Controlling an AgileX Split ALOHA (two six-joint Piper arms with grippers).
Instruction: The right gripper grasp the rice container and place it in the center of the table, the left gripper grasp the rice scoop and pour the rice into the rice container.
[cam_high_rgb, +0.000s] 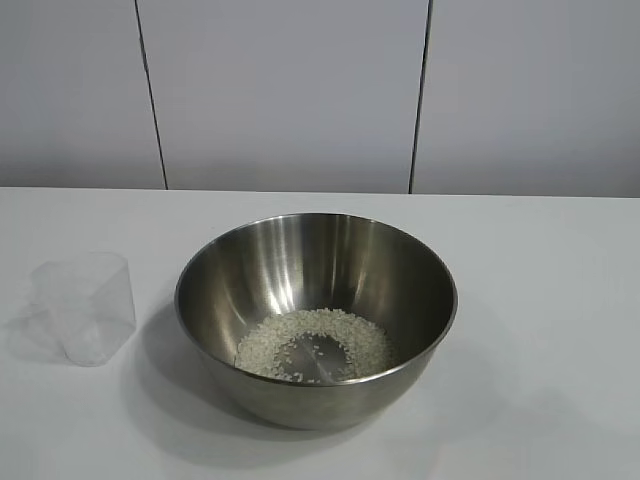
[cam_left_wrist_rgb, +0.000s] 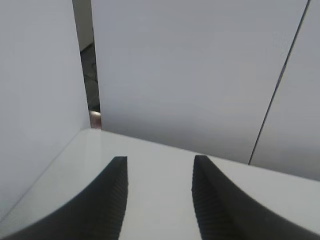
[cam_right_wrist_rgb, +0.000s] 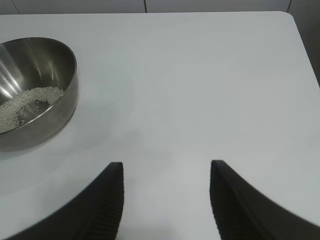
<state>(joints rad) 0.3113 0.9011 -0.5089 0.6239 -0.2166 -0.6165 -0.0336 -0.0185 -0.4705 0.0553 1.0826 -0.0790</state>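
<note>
The steel rice container (cam_high_rgb: 316, 318) stands in the middle of the white table (cam_high_rgb: 540, 300), with white rice (cam_high_rgb: 315, 343) spread over its bottom. The same rice container (cam_right_wrist_rgb: 35, 90) and rice (cam_right_wrist_rgb: 27, 102) show at the edge of the right wrist view. The clear plastic rice scoop (cam_high_rgb: 85, 305) stands upright to the container's left in the exterior view, with no rice visible in it. Neither arm shows in the exterior view. My left gripper (cam_left_wrist_rgb: 160, 162) is open over bare table near a corner, holding nothing. My right gripper (cam_right_wrist_rgb: 166, 167) is open over bare table, well apart from the container.
Grey wall panels (cam_high_rgb: 280, 90) rise behind the table's far edge. The table's rounded corner (cam_right_wrist_rgb: 287, 17) and side edge lie beyond the right gripper. A dark gap between wall panels (cam_left_wrist_rgb: 87, 65) shows past the table corner in the left wrist view.
</note>
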